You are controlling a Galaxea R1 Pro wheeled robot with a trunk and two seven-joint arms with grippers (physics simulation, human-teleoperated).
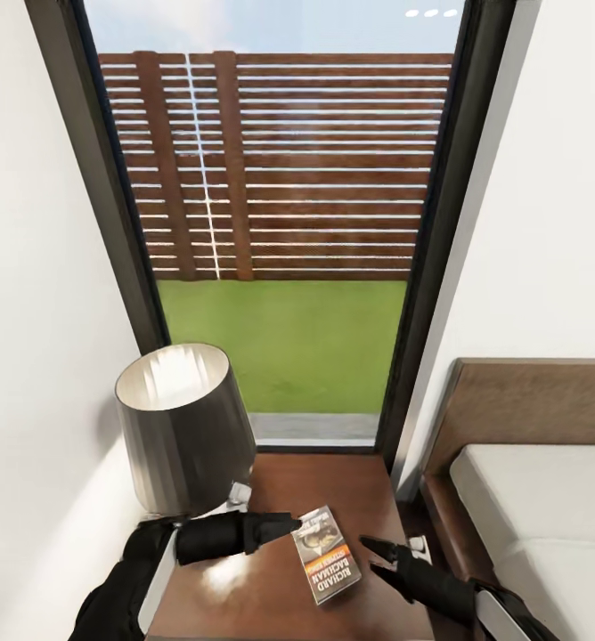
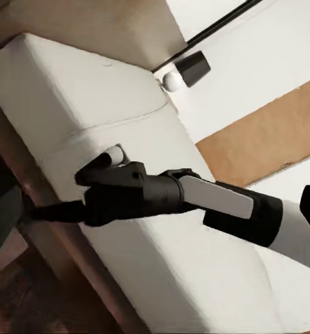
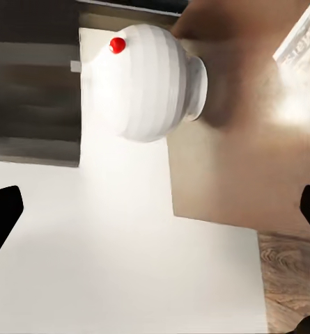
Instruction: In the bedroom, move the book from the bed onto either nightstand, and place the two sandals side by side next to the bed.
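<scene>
The right gripper point(image 1: 376, 548) hangs with fingers spread, empty, just off the book point(image 1: 326, 554), which lies flat on the nightstand point(image 1: 333, 485) near its front edge. The left gripper point(image 1: 290, 523) touches the book's far corner; I cannot tell its spread. The book looks light, thin and bendable, best pinched at an overhanging edge. A lamp point(image 1: 183, 427) crowds the nightstand's left rear corner; the bed point(image 1: 538, 499) sits right.

one book point(image 1: 326, 554), two lamps point(image 1: 183, 429), one nightstand point(image 1: 280, 614), one bed point(image 1: 547, 499), one window point(image 1: 280, 223)
</scene>
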